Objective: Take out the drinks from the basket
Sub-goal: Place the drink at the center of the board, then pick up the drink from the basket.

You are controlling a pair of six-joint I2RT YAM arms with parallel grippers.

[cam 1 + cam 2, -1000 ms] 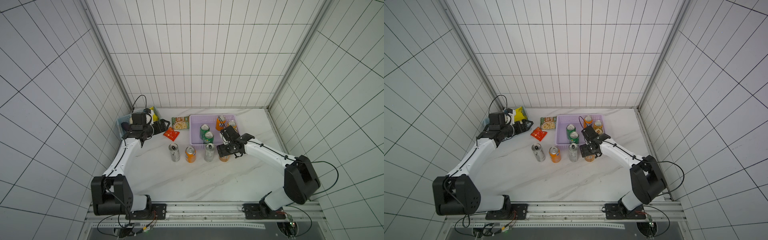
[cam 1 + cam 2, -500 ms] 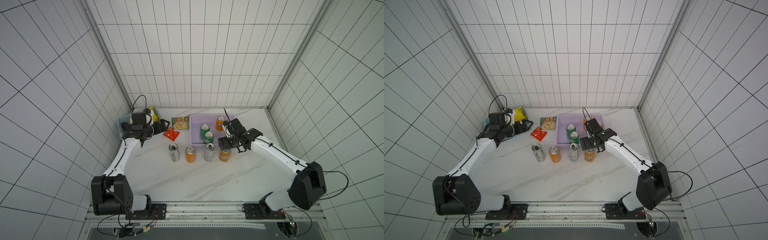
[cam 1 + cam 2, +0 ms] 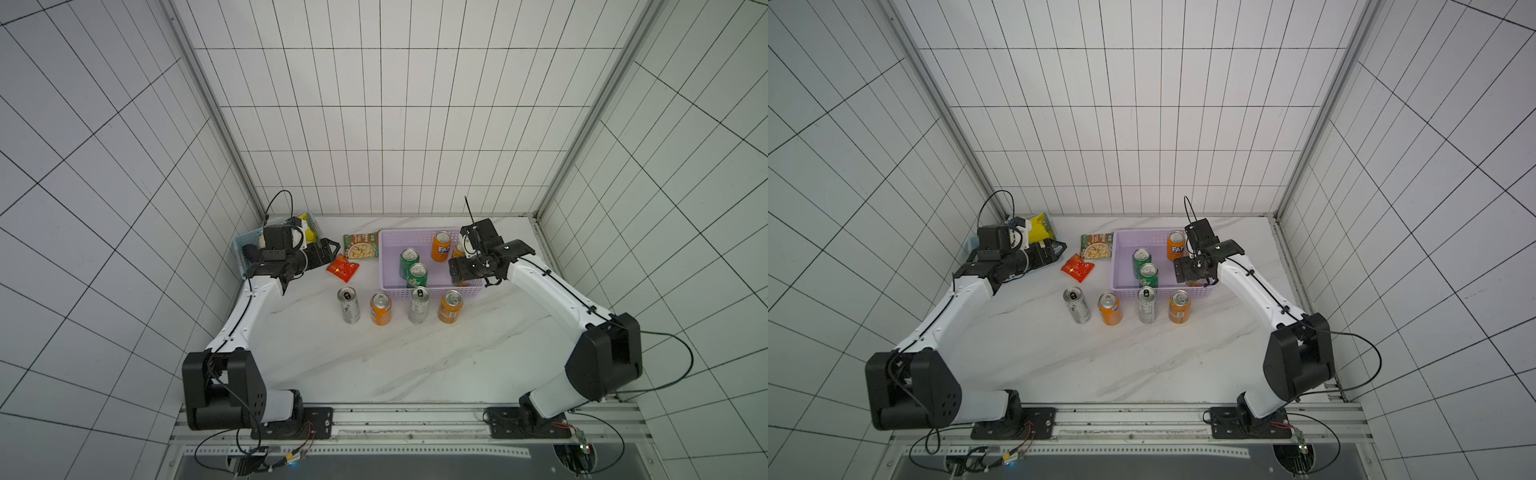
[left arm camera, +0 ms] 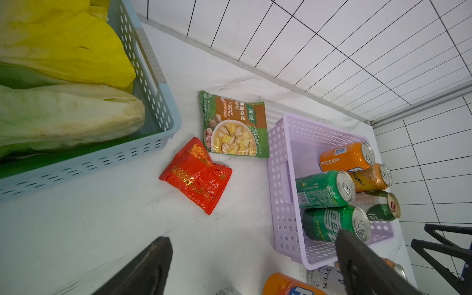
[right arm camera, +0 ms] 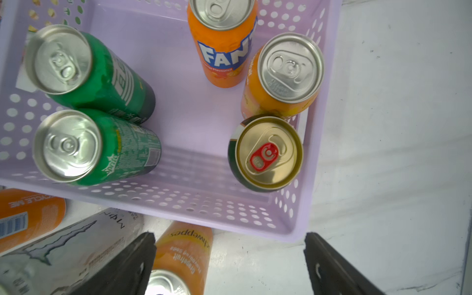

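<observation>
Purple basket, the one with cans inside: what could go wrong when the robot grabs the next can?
1. The gold-topped can stands right beside an orange can and the basket wall. The open right hand may not fit around it and could knock the neighbour over.
2. The grapefruit can outside the basket stands right under the hand, close to that wall, so it might get tipped.

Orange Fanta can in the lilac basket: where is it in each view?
Top view: Fanta can upright at the basket far wall.
Top view: Fanta can, same spot.
Left wrist: Fanta can beyond the green cans, barcode side showing.
Right wrist: Fanta can, label facing camera.
Shared landmark: the two green cans, side by side in the basket.
</observation>
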